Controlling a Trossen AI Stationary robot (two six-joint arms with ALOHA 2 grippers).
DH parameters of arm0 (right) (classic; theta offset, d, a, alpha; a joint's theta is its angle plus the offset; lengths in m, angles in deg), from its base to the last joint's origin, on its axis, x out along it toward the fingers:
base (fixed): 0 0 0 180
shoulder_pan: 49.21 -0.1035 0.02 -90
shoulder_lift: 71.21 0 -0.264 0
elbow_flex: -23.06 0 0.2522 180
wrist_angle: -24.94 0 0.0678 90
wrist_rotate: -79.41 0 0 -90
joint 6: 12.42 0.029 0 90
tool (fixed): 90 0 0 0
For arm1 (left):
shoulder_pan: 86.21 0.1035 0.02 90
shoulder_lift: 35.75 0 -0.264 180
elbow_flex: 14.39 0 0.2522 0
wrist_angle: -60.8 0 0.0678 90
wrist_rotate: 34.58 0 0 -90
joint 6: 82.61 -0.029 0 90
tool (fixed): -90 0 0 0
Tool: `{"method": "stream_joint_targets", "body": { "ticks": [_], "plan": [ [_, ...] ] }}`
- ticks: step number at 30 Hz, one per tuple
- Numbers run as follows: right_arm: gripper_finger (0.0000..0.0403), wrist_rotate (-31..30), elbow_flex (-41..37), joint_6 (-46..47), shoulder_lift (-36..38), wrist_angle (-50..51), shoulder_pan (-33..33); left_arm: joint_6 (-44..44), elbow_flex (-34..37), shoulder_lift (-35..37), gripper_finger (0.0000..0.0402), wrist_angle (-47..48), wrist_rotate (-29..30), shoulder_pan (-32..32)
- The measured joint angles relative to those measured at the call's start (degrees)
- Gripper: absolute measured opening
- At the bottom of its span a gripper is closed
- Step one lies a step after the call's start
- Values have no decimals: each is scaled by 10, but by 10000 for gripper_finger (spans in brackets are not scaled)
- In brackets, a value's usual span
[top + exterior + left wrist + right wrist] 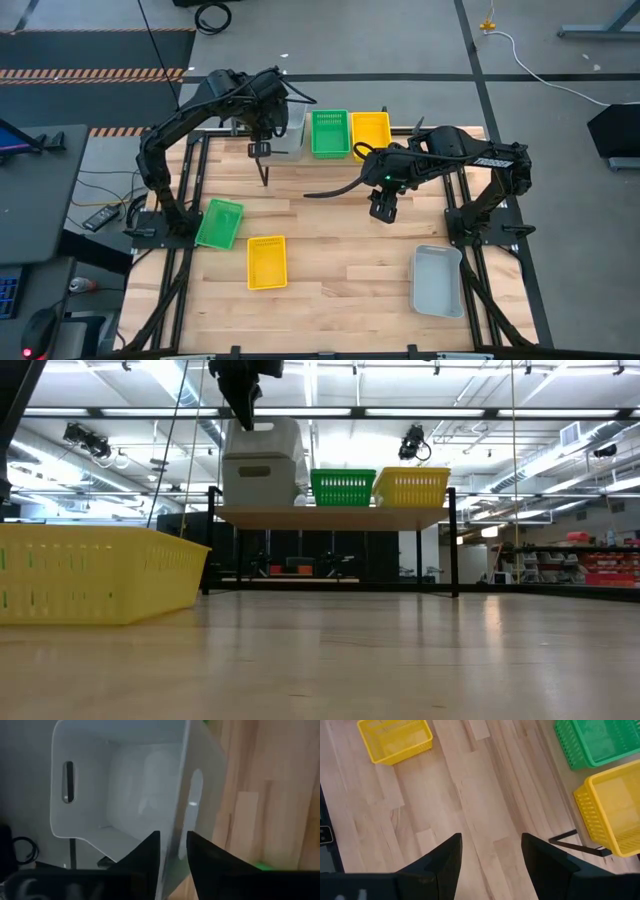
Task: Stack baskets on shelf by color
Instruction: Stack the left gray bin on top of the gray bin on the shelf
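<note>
High view: left pincer [268, 128] straddles the grey basket's [290, 138] wall on the shelf [392, 155], its hold unclear; right pincer [383, 208], released and empty, hovers over the middle of the surface.

Grey basket [135, 790] fills view, slot handle visible in end wall. Left gripper [173, 851] jaws slightly apart, straddling basket's side wall. Wooden shelf [265, 795] plank alongside.

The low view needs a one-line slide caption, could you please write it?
Left gripper at the rim of the grey baskets on the shelf, beside green and yellow ones.
</note>
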Motion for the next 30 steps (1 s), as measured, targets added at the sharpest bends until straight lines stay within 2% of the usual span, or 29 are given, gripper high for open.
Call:
{"method": "stream_joint_targets", "body": {
  "ticks": [6, 9, 15, 21, 24, 28, 30],
  "plan": [
    [211, 0, 0, 0, 0, 0, 0, 12, 0, 0, 74, 0, -4, -1],
    [211, 0, 0, 0, 0, 0, 0, 15, 0, 0, 67, 0, -35, -3],
    [211, 1, 0, 0, 0, 0, 0, 44, 0, -1, 81, 0, -80, -6],
    [211, 1, 0, 0, 0, 0, 0, 47, 0, -1, 93, 0, -67, -8],
    [211, 1, 0, 4, 0, 0, 0, 42, 0, -1, 69, 0, -49, -15],
    [211, 1, 0, 4, 0, 0, 0, 40, 0, -1, 17, 3, -50, -26],
    [211, 1, 0, 4, 0, 0, 0, 39, 0, -1, 9, 0, -46, -31]
  ]
}}
